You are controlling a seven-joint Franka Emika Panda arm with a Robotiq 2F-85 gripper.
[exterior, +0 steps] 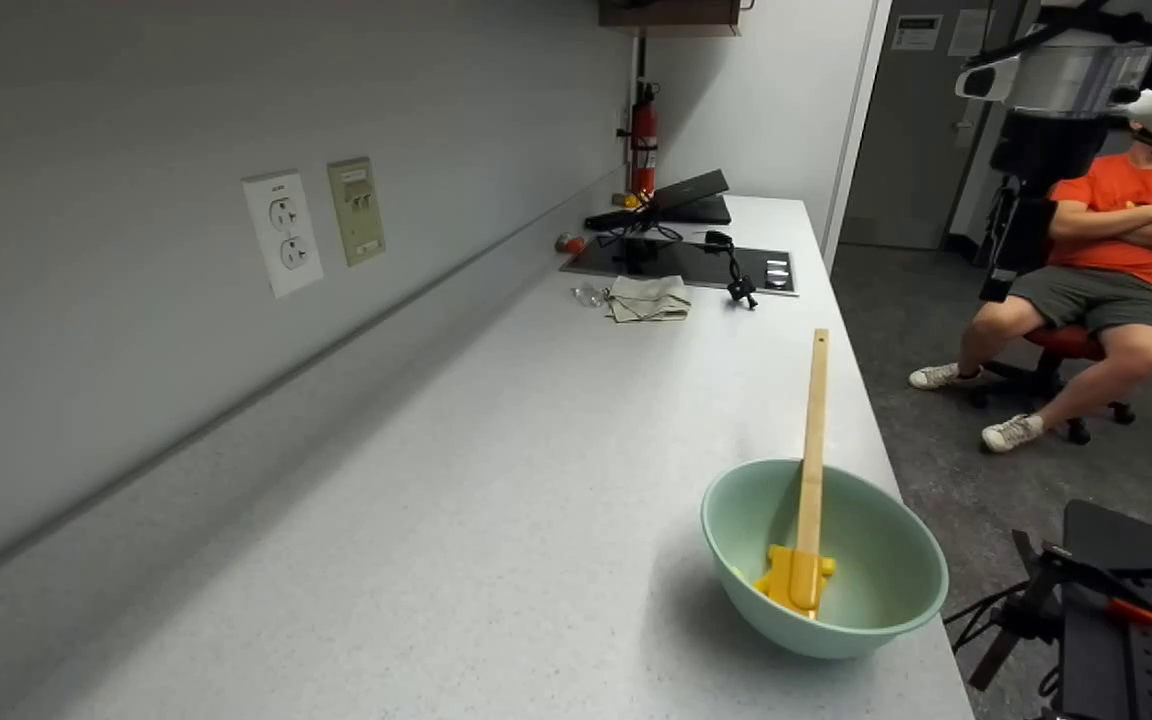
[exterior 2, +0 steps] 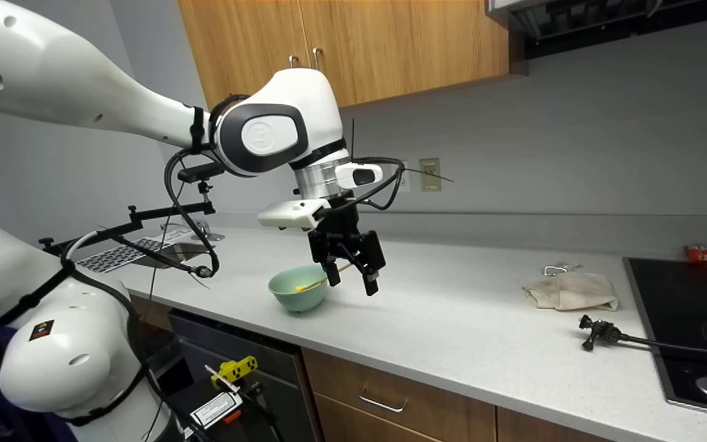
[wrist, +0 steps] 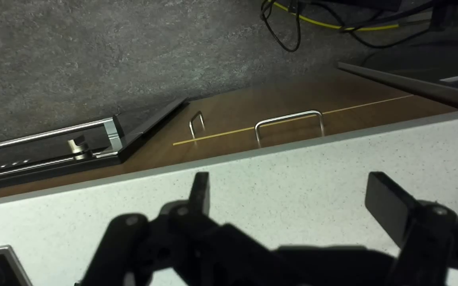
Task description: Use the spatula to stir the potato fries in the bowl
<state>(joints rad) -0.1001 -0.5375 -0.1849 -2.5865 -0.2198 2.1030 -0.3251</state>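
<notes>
The pale worktop [exterior: 386, 560] carries the green bowl [exterior: 881, 545], at the lower right of an exterior view. The pincer [wrist: 290, 194], spread wide and holding nothing, hangs above the worktop, so grasping seems the step in hand. The spatula [exterior: 813, 455] leans in the bowl; the next move calls for lining up with its handle [exterior: 817, 395] and pinching it. Yellow fries lie at the spatula's lower end.

Free counter [exterior: 636, 430] between bowl [exterior: 878, 548] and cloth [exterior: 649, 299] beyond jutting spatula [exterior: 813, 455], gap to tool [exterior 2: 352, 280] unclear.
</notes>
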